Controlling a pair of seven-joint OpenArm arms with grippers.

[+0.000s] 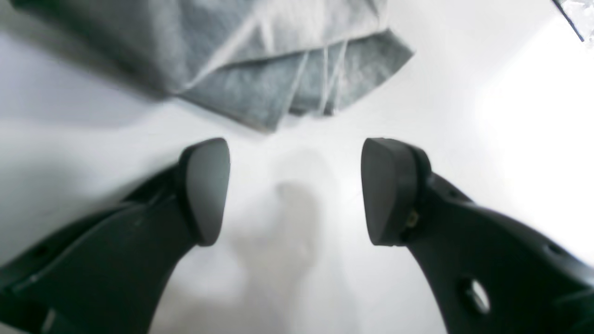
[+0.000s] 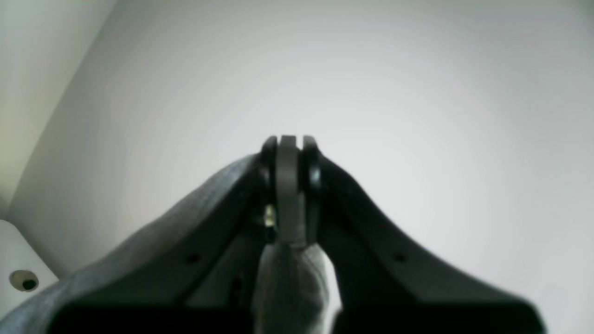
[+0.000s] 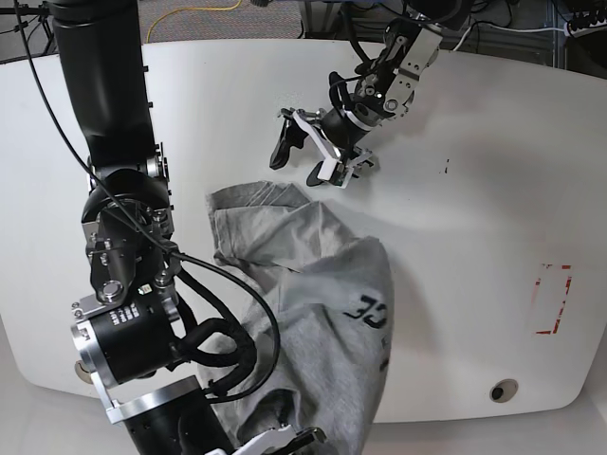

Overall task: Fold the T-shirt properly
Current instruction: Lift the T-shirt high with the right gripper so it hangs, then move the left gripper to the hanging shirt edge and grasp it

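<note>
The grey T-shirt (image 3: pixel 322 313) lies crumpled on the white worktop (image 3: pixel 474 218), its long axis running from about 11 o'clock, where a bunched end with folded edges sits near the middle of the worktop, down to about 5 o'clock at the near edge. Dark printed letters (image 3: pixel 365 308) show on the cloth toward its 3 o'clock side.

The left tool (image 3: pixel 302 156) hovers over bare worktop just beyond the shirt's 11 o'clock end, its fingers spread wide and holding nothing. In the left wrist view the two dark pads (image 1: pixel 206 190) stand well apart, with the shirt's folded corner (image 1: pixel 278 88) at 12 o'clock ahead of them, not touching.

The right tool (image 2: pixel 287 185) is pressed together on a strip of grey cloth, which shows between its pads and bunches below them in the right wrist view. In the base view this tool sits at 6 o'clock, at the shirt's near end, mostly cut off by the picture's bottom edge.

A red outlined mark (image 3: pixel 553 299) lies at 3 o'clock on the worktop, well apart from the shirt.
</note>
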